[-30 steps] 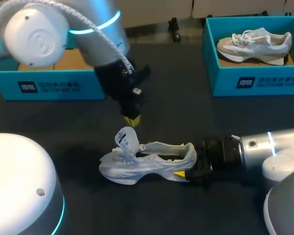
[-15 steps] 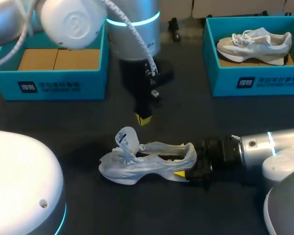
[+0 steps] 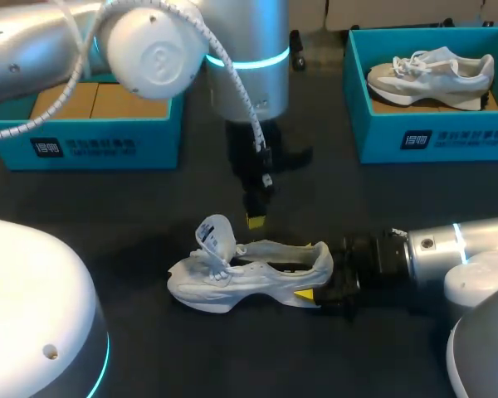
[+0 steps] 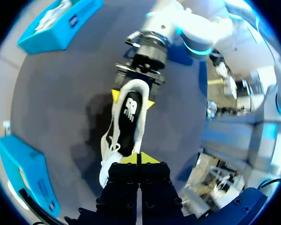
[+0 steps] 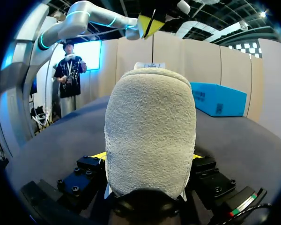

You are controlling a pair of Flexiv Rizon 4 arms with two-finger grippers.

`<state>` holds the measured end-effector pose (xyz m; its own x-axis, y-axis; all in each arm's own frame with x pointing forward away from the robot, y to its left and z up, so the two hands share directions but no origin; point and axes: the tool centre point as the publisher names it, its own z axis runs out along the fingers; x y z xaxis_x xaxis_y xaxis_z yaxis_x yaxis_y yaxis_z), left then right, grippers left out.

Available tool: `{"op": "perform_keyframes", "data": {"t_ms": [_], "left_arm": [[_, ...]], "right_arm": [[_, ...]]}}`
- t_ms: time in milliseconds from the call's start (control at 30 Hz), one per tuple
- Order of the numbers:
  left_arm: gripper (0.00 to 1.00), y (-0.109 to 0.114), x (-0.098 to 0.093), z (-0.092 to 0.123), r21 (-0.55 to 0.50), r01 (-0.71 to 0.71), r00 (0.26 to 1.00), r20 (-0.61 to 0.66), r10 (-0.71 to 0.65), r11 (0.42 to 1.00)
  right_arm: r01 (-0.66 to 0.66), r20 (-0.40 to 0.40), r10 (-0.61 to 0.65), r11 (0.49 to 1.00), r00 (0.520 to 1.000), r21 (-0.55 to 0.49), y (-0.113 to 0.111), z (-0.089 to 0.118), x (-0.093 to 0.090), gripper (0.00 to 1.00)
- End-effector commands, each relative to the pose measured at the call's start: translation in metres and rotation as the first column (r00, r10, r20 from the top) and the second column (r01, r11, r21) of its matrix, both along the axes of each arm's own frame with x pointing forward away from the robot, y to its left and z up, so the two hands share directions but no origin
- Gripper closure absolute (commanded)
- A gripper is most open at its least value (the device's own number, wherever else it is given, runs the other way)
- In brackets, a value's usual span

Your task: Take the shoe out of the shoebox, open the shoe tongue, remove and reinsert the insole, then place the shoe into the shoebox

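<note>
Gripping the shoe point(image 3: 249, 278) by its heel with the right gripper point(image 3: 322, 282), one yellow tip on each side. Set sole-down on the table point(image 3: 108, 199) near the middle, toe left, tongue raised. Hovering the left gripper point(image 3: 256, 220) just above its far side, fingers closed (tips touching). Second shoe point(image 3: 432, 79) inside far-right shoebox point(image 3: 432, 137).
</note>
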<state>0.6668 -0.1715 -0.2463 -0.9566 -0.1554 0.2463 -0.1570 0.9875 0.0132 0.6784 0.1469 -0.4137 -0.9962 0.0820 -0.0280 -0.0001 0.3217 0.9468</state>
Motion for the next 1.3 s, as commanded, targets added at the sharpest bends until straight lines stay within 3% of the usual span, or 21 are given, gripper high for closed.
{"op": "perform_keyframes", "data": {"t_ms": [33, 333, 467, 767, 1300], "left_arm": [[1.0, -0.009, 0.006, -0.005, 0.016, 0.053, 0.998, -0.026, -0.053, 0.998], [1.0, -0.009, 0.006, -0.005, 0.016, 0.053, 0.998, -0.026, -0.053, 0.998], [1.0, -0.021, 0.01, -0.026, -0.06, 0.111, 0.994, -0.009, -0.112, 0.992], [1.0, -0.045, 0.009, -0.065, -0.045, 0.16, 0.987, -0.016, -0.161, 0.986], [1.0, -0.044, -0.011, -0.091, -0.02, 0.193, 0.981, -0.011, -0.193, 0.981]], "right_arm": [[0.002, 0.0, -0.002, 1.0, 1.0, -0.005, 0.001, -0.001, -0.001, 1.0], [0.002, 0.0, -0.002, 1.0, 1.0, -0.005, 0.001, -0.001, -0.001, 1.0], [0.002, 0.0, -0.002, 1.0, 1.0, -0.005, 0.001, -0.001, -0.001, 1.0], [0.002, 0.0, -0.002, 1.0, 1.0, -0.005, 0.001, -0.001, -0.001, 1.0], [0.002, 0.0, -0.002, 1.0, 1.0, -0.005, 0.001, -0.001, -0.001, 1.0]]}}
